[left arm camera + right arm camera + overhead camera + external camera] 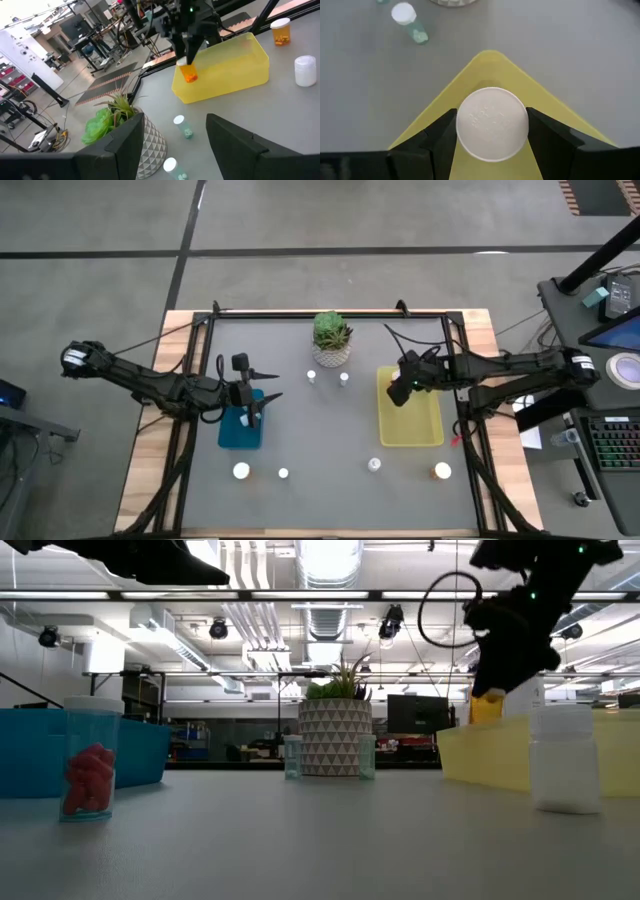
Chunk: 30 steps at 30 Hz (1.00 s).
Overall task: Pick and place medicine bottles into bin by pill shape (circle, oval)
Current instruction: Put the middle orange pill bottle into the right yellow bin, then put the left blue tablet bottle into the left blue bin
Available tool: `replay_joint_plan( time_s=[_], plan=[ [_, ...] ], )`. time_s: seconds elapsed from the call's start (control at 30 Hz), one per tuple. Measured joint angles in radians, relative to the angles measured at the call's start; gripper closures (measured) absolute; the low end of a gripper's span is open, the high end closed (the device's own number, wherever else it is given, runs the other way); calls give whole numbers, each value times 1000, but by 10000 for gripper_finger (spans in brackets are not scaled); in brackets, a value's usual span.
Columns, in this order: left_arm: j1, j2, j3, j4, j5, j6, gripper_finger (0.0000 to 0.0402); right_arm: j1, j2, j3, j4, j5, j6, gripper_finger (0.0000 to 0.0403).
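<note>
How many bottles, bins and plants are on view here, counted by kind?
medicine bottles: at least 9, one of them held in the right gripper
bins: 2, the blue bin and the yellow bin
potted plant: 1
total: at least 12

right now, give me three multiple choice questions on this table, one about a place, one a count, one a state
1. Where is the right tool?
A. over the yellow bin
B. over the blue bin
C. beside the potted succulent

2. How many bottles stand along the table's near edge in the high view?
A. two
B. four
C. seven

3. What is the right tool doing?
A. standing open and empty
B. gripping a white-capped amber bottle
C. gripping the succulent's pot

Answers:
1. A, the high view shows it above the yellow bin's far end.
2. B, four caps show in a row there, the leftmost the biggest.
3. B, the right wrist view shows the fingers on either side of the white cap, and the left wrist view shows the orange body under the tool.
</note>
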Motion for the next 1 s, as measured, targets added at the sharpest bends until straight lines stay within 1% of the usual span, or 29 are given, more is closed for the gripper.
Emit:
replay_joint_plan(
  time_s=[0.1, 0.23, 0.6, 0.7, 0.83, 1.0],
  plan=[
    [0, 0, 0, 0, 0, 0, 204, -20, 4, -49, 60, -23, -8, 195],
    [0, 0, 0, 0, 0, 16, 204, -32, 28, -81, 92, -27, -9, 195],
    [0, 0, 0, 0, 0, 17, 204, -33, 126, -70, 159, -26, -54, 193],
    [0, 0, 0, 1, 0, 17, 204, -34, 147, -60, 158, -26, -63, 178],
    [0, 0, 0, 1, 0, 17, 204, -36, 156, -47, 157, -27, -64, 145],
    [0, 0, 0, 0, 0, 17, 204, -36, 142, -45, 153, -27, -75, 117]
  ],
)
